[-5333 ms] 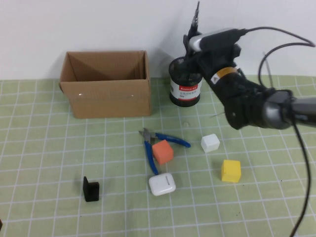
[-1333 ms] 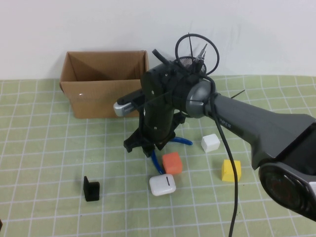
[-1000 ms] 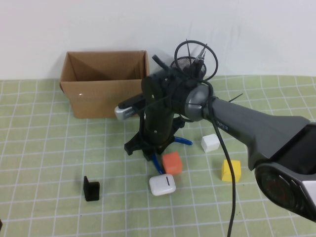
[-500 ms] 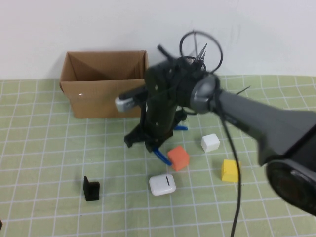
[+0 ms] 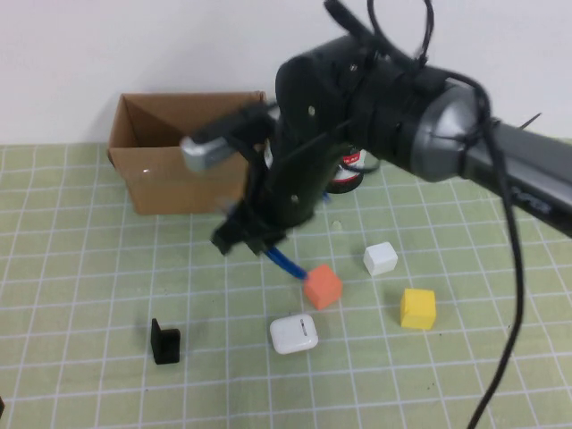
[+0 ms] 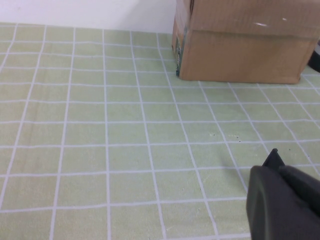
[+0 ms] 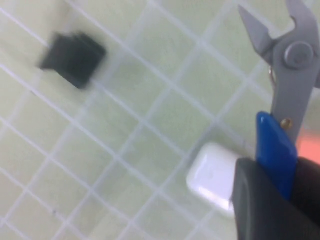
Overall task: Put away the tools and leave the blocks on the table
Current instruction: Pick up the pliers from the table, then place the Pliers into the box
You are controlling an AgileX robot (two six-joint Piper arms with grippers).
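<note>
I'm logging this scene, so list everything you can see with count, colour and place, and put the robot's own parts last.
Pliers: one, blue-handled, lifted off the mat in the right pincer.
Blocks: three on the mat; orange block at centre, white block right of it, yellow block nearest the robot.
Earbud case: one, white, in front of the orange block.
Bracket: one, black, front left.
Cardboard box: one, brown, open, back left.
Black canister: one, mostly hidden behind the arm.
Right pincer: shut on the pliers, above the mat's centre.
Left pincer: at the front left, well away from the box.
</note>
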